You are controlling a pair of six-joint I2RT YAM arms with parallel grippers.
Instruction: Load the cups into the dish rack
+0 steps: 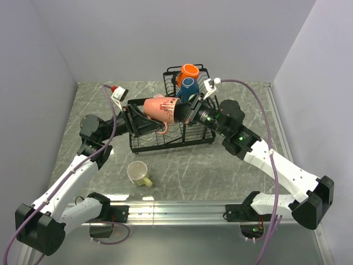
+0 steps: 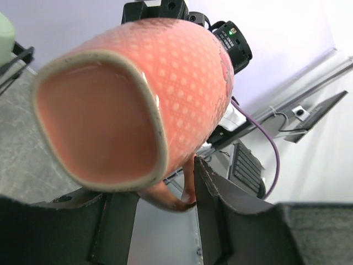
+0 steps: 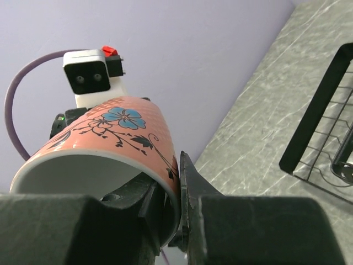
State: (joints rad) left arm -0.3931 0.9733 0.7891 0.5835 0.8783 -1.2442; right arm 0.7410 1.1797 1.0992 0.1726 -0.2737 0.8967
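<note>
While the right gripper (image 3: 174, 190) clamps the pink mug (image 1: 161, 109), the left gripper (image 2: 160, 187) gapes around its handle.

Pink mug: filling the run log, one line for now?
pink mug: over dish rack | right gripper: shut on rim | left gripper: open around handle

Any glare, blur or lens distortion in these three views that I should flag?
Top external: evenly lit and sharp, with soft shadows and a pale reflection along the table at its near edge. Left wrist: the pink cup is so close that its base looks squashed, not round, and the background at right washes out white. Right wrist: cup pattern crisp; the right claw's fingers are a dark, soft foreground.
</note>
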